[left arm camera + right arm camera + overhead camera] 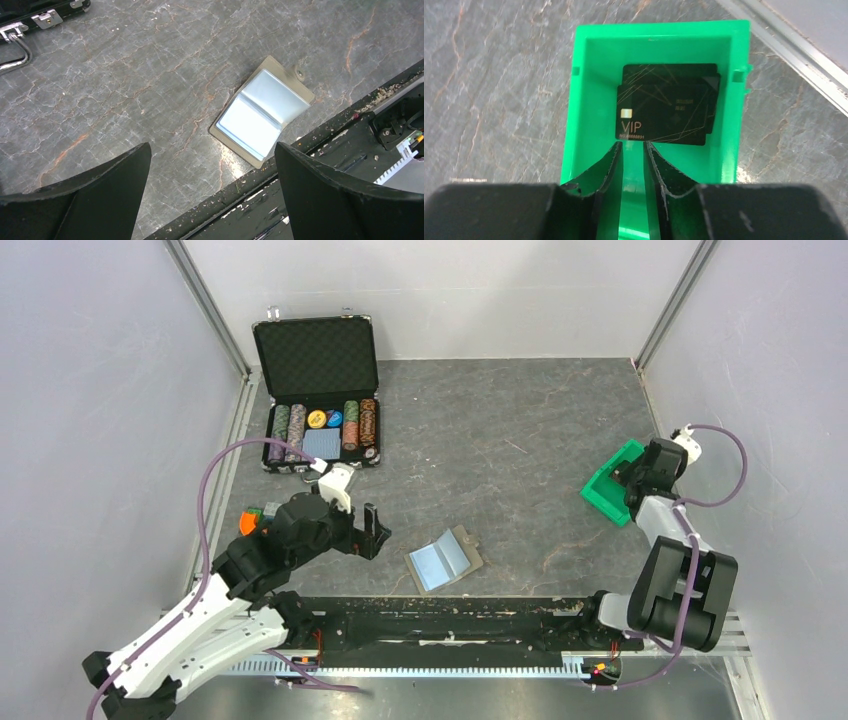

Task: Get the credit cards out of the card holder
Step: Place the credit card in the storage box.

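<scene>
The tan card holder lies spread on the table near the front rail, and in the left wrist view the card holder shows two pale-blue inner panels. My left gripper hangs open to its left, well above the table; in its own view the gripper has nothing between its fingers. Black credit cards marked VIP lie stacked in the green bin. My right gripper sits over the bin, slightly open, its tips just short of the top card's near edge and holding nothing.
An open black chip case stands at the back left, its latch edge showing in the left wrist view. A small orange and green object sits by the left arm. The black front rail runs close beside the card holder.
</scene>
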`<state>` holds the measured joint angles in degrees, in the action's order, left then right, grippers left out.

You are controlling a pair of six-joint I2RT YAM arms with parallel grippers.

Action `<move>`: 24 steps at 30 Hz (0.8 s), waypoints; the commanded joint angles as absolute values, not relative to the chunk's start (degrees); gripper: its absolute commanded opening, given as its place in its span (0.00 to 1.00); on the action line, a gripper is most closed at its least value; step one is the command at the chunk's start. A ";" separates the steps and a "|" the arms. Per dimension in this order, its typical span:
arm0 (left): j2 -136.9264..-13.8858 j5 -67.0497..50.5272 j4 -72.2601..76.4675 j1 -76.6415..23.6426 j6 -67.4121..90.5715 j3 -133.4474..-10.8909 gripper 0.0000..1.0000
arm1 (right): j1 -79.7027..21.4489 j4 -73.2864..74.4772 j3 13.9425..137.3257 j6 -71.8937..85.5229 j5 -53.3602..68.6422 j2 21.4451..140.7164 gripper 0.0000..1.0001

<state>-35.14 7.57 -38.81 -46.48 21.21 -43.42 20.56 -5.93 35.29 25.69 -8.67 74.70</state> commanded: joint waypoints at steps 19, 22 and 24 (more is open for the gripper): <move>-36.52 8.70 -37.80 -46.67 18.37 -43.59 1.00 | 20.06 -2.36 41.11 19.05 -4.56 86.80 0.17; -36.63 8.72 -37.75 -46.67 18.29 -43.60 1.00 | 20.08 -3.02 41.82 19.24 -5.01 88.13 0.17; -36.73 8.75 -37.73 -46.63 18.20 -43.61 1.00 | 20.05 -3.37 42.07 19.59 -5.11 88.95 0.17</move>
